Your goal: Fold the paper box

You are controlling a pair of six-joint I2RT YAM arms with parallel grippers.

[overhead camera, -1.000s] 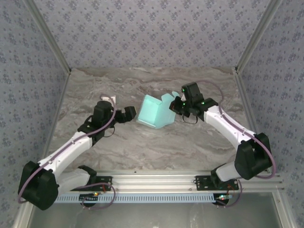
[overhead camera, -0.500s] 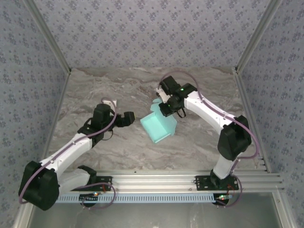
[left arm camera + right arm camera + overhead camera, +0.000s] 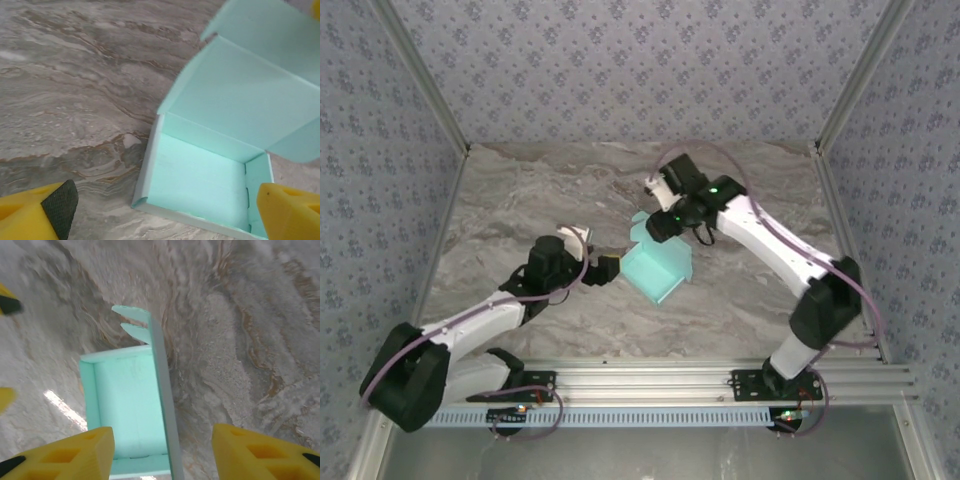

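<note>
The paper box [image 3: 660, 268] is a light aqua open tray lying mid-table, with a lid panel [image 3: 250, 95] standing up from its far side. My left gripper [image 3: 611, 268] is open just left of the box. In the left wrist view the box's near wall [image 3: 200, 212] lies between its yellow fingertips [image 3: 35, 210] without touching them. My right gripper [image 3: 658, 226] hovers over the box's far end, open. In the right wrist view an upright panel of the paper box [image 3: 162, 390] with two tabs stands between the spread fingers [image 3: 65, 455], touching neither.
The marbled table [image 3: 520, 200] is bare around the box. Patterned walls close in the back and both sides. A metal rail [image 3: 650, 380] with the arm bases runs along the near edge. The left gripper's yellow fingertips [image 3: 5, 302] show at the right wrist view's left edge.
My right gripper swung from the box's right side to its far end and opened. The box turned and settled flat. My left gripper moved right, up to the box.
</note>
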